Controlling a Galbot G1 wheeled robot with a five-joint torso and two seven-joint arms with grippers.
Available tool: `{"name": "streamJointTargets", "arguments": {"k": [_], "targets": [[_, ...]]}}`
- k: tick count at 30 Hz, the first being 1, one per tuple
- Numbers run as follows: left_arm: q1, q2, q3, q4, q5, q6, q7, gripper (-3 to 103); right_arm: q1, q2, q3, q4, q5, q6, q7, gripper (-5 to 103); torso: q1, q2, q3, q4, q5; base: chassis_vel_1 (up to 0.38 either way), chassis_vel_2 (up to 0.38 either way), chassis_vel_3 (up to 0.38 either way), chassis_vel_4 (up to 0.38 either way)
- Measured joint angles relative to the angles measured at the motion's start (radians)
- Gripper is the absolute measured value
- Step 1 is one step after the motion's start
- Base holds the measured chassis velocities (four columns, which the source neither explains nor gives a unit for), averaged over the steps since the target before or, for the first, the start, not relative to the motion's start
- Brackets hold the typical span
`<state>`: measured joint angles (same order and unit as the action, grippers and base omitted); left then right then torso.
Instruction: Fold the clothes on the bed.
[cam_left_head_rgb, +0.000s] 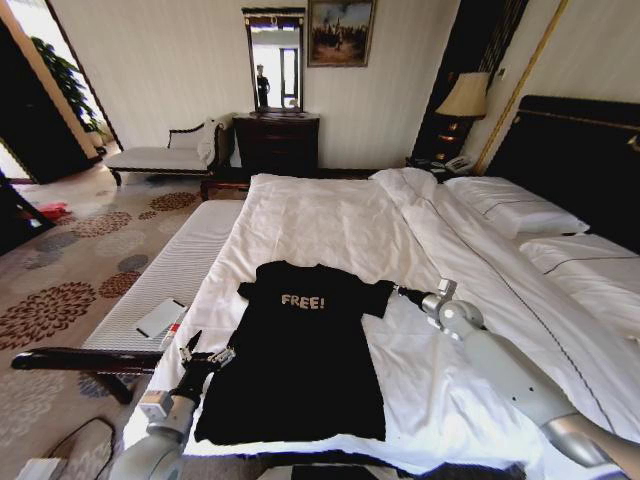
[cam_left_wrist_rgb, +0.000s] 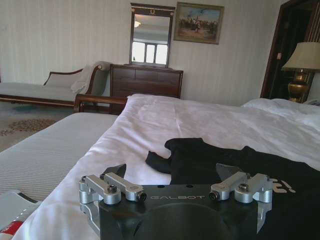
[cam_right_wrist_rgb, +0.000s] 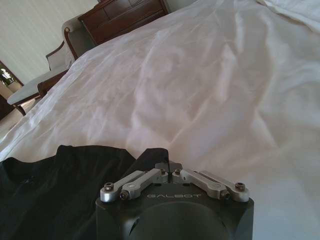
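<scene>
Black FREE! T-shirt (cam_left_head_rgb: 300, 360) flat on bed (cam_left_head_rgb: 330, 225), 6 o'clock. Left gripper (cam_left_head_rgb: 203, 357) spread wide, empty, at 9 o'clock edge; right gripper (cam_left_head_rgb: 402, 293) pinched on the 3 o'clock sleeve. Risk: one-sided pull skews shirt.

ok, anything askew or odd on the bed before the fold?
Mostly tidy. The black T-shirt lies flat, print up, on the white duvet. Its hem end lies just short of the foot edge. The left gripper sits open at the shirt's left edge; the right gripper is shut at the right sleeve. No spills or damage.
</scene>
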<state>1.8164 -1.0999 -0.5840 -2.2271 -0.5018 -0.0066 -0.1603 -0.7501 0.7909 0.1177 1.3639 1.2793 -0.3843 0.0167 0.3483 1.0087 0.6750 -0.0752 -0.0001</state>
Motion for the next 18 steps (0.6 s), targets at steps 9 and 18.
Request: {"name": "streamJointTargets", "arguments": {"k": [9,18], "targets": [[-0.008,0.006,0.002,-0.003,-0.001,0.0,-0.001,100,-0.003,-0.022,-0.001,0.066,0.005,-0.011,0.024,0,0.0,0.0,0.0,-0.0002,0.0001,0.0,0.0,0.0,0.0],[-0.002,0.004,-0.001,-0.007,-0.004,-0.001,0.001,100,0.066,-0.018,-0.101,0.173,0.027,-0.039,0.088,0,0.0,0.0,0.0,0.0,-0.0002,0.0,0.0,0.0,0.0]]}}
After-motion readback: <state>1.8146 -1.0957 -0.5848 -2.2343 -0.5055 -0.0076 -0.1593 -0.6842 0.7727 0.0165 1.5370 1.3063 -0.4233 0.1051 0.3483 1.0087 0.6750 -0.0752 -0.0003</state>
